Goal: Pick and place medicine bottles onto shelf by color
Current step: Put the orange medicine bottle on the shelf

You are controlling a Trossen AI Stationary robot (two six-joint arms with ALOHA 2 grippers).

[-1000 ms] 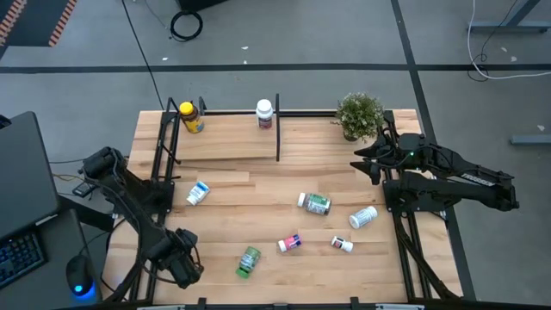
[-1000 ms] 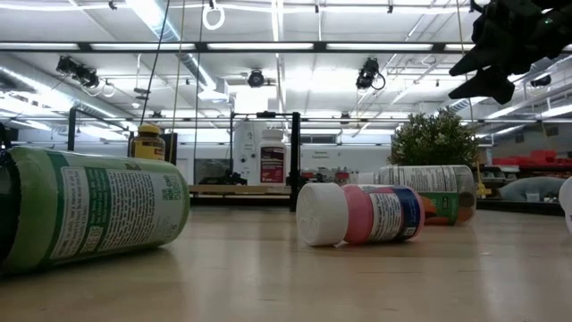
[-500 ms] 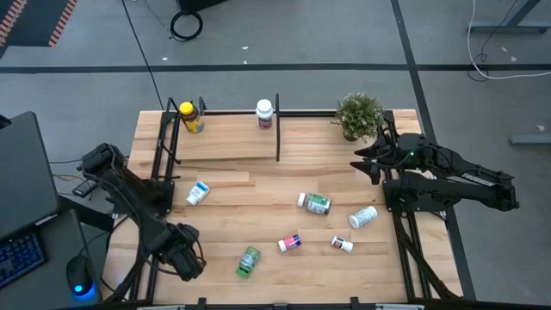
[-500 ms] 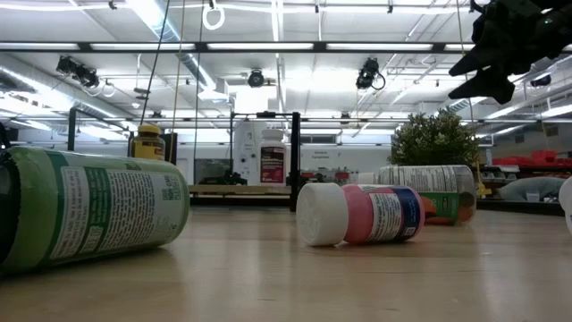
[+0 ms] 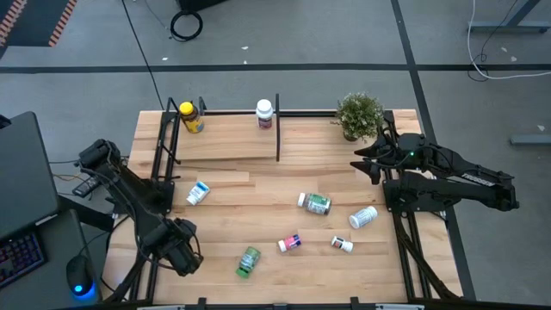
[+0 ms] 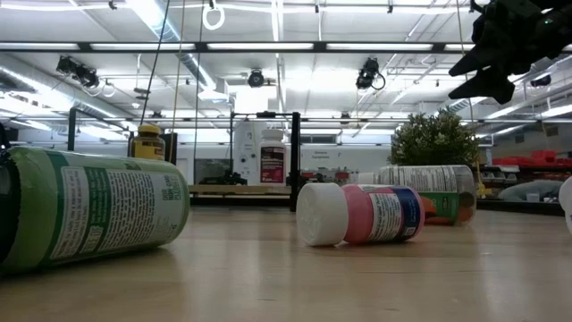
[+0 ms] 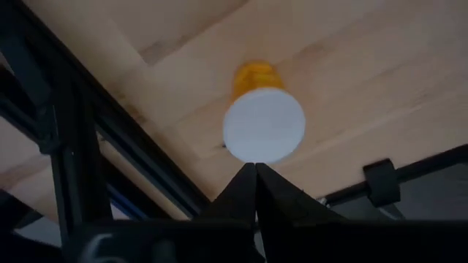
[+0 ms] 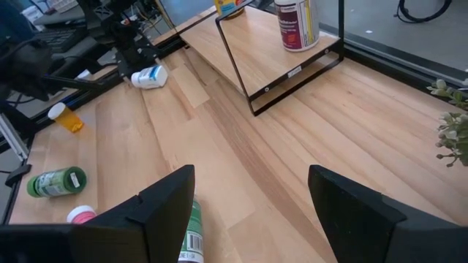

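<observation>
My left gripper [image 5: 181, 256] hangs shut over the table's near left corner, pointing down. Just below its tips [image 7: 254, 169] is a small amber bottle [image 7: 262, 120], its white cap facing up; it also shows in the right wrist view [image 8: 64, 117], apart from the arm. On the shelf [image 5: 225, 138] stand a yellow-capped amber bottle [image 5: 191, 118] and a white, red-labelled one [image 5: 264, 114]. Lying on the table are blue-labelled [image 5: 198, 193], green-labelled [image 5: 314, 203], white [image 5: 362, 216], pink [image 5: 290, 243], small white [image 5: 343, 244] and green [image 5: 249, 261] bottles. My right gripper [image 5: 366, 164] waits open, raised at the right.
A small potted plant [image 5: 359, 114] stands at the far right corner beside the shelf's end. Black frame rods [image 7: 73, 146] run along the table's left edge close to my left gripper. Bare planks lie between the shelf front and the scattered bottles.
My left gripper, still shut, has risen a little and drifted toward the table's far edge. No bottle has moved.
</observation>
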